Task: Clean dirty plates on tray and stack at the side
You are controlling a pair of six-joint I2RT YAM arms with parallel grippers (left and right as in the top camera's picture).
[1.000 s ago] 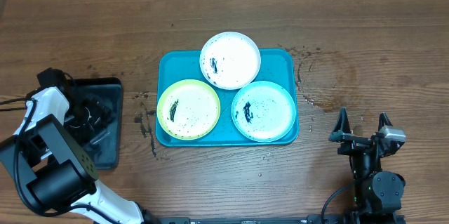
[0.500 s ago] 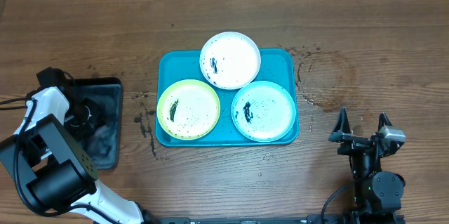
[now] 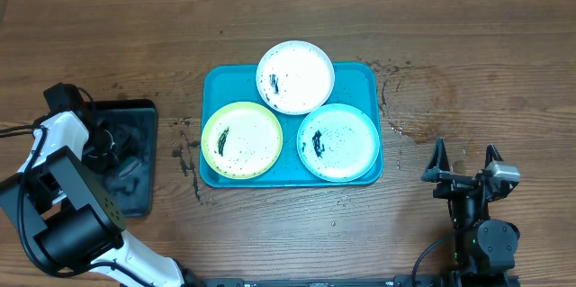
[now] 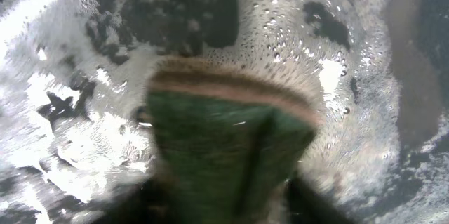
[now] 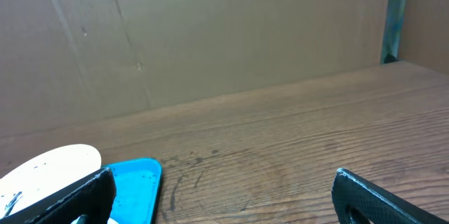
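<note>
- turquoise tray (image 3: pixel 363 76) mid-table: white plate (image 3: pixel 295 76) at 12 o'clock, yellow-green plate (image 3: pixel 241 140) at 8, light blue plate (image 3: pixel 338 142) at 4
- black tray (image 3: pixel 144 188) at 9: suds (image 4: pixel 63 140), green sponge (image 4: pixel 224 147)
- left gripper (image 3: pixel 110 147) around sponge, can't tell if clamped
- right gripper (image 3: pixel 463 161) at 5, jaws apart

No text, label, brand mark, number or sign is legible in the overhead, left wrist or right wrist view.
</note>
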